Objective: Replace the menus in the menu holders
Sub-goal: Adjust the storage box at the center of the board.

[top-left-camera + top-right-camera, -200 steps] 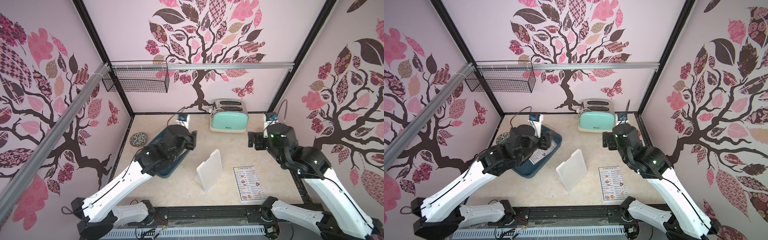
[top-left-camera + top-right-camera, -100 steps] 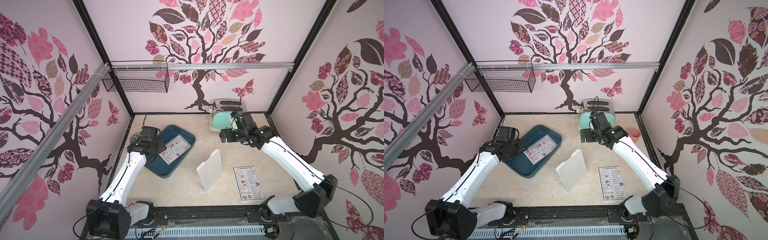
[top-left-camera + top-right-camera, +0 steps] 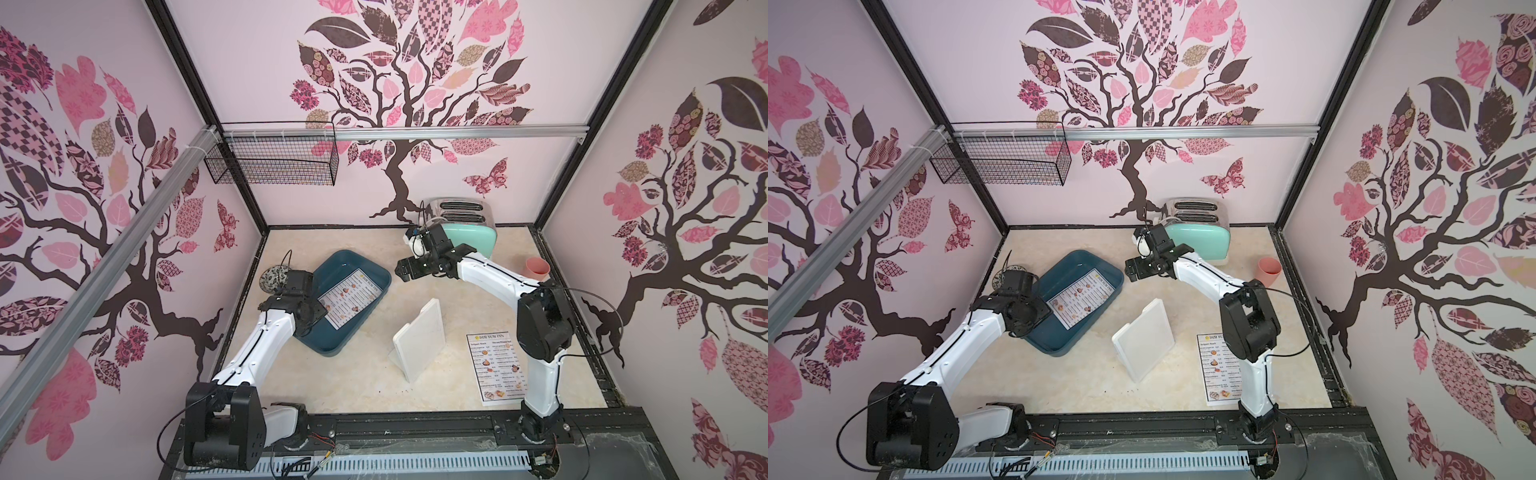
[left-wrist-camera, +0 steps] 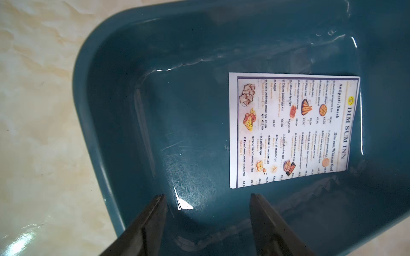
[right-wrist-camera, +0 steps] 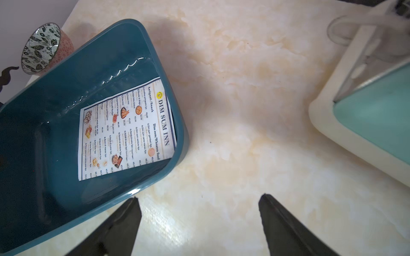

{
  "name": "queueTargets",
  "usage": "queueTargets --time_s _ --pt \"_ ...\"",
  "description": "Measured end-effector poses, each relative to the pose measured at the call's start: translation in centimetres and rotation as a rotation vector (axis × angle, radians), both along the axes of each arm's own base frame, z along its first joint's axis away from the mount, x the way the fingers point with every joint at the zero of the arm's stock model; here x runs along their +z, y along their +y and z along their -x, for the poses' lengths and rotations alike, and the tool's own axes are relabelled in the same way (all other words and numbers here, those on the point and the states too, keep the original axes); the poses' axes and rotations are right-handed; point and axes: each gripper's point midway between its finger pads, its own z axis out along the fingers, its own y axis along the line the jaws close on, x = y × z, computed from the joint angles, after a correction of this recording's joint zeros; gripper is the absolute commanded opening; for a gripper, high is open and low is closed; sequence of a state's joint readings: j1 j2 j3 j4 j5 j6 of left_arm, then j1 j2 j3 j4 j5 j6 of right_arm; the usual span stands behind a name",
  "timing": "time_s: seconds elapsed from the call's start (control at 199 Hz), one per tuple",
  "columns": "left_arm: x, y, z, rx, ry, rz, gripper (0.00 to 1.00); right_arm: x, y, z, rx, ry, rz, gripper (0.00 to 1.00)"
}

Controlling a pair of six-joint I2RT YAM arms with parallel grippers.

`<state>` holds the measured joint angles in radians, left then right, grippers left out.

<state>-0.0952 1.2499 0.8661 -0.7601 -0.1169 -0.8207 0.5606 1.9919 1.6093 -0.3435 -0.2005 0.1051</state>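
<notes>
Menus lie well apart in both top views: the tray menu [image 3: 351,297] flat inside the blue tray [image 3: 332,353], the table menu [image 3: 1214,374] on the tabletop [image 3: 353,386] just beside the slanted menu holder [image 3: 419,340].

Left wrist view: the left gripper [image 4: 207,197] hangs over the tray floor, jaws parted and holding nothing, with the tray menu ahead of it, untouched.

Right wrist view: the right gripper [image 5: 199,197] is spread wide and empty above bare tabletop by the tray's rim, clear of the tray menu.
</notes>
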Motion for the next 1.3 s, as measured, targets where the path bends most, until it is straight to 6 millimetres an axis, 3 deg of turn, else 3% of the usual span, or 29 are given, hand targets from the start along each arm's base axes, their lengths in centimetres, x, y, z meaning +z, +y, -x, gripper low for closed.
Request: queueTargets --time_s 0.201,0.506,0.667,0.918,1.304 --pt "0.6 0.8 0.7 0.021 0.01 -0.039 0.63 -3.0 3.8 -1.4 0.032 -0.015 -0.025 0.68" --pt "1.8 1.5 1.6 0.049 -0.014 -0.066 0.63 -6.3 5.4 -3.1 -0.01 0.011 -0.003 0.56" --pt "1.7 1.6 1.8 0.051 -0.006 -0.07 0.62 -6.8 4.8 -3.5 -0.058 0.017 0.009 0.43" --pt "1.1 0.9 1.4 0.034 -0.007 -0.032 0.63 -6.6 2.8 -2.9 -0.143 0.024 0.038 0.34" --pt "-3.6 -5.0 -2.8 -0.134 -0.016 0.181 0.65 -6.3 -1.0 0.8 -0.253 0.088 0.064 0.26"
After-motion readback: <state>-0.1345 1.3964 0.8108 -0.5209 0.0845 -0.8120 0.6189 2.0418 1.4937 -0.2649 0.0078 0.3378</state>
